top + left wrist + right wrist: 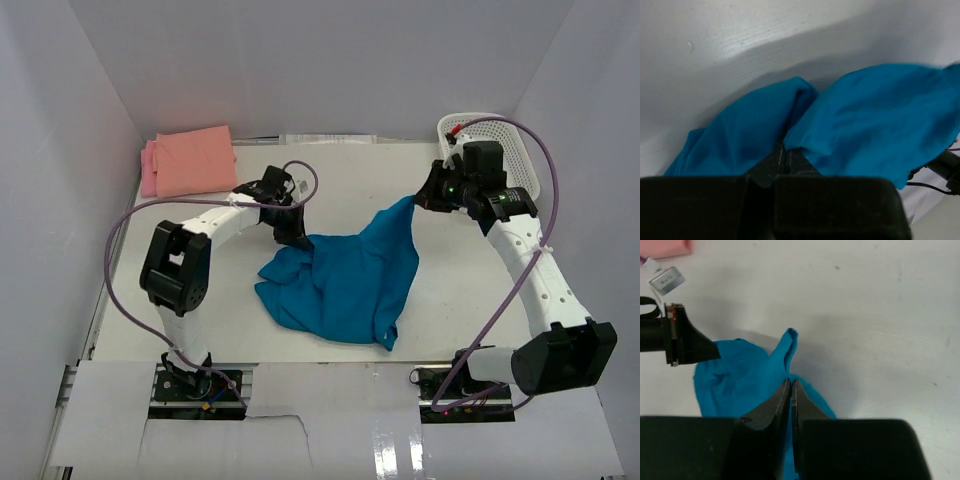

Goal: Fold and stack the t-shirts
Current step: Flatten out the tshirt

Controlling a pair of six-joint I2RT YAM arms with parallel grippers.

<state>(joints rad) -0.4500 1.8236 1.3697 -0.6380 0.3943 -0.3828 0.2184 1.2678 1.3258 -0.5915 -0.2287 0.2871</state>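
Note:
A crumpled teal-blue t-shirt (345,280) lies mid-table, stretched between both arms. My left gripper (297,237) is shut on its upper left edge; in the left wrist view the cloth (880,120) bunches round the closed left gripper (783,150). My right gripper (422,199) is shut on the shirt's upper right corner, pulled up to a point. The right wrist view shows blue cloth (740,375) pinched in the right gripper (791,382). A folded salmon-orange t-shirt (197,160) rests on a folded pink one (148,170) at the back left.
A white mesh basket (510,145) stands at the back right, behind the right arm. White walls close in the table on three sides. The left arm's cable (125,225) loops out to the left.

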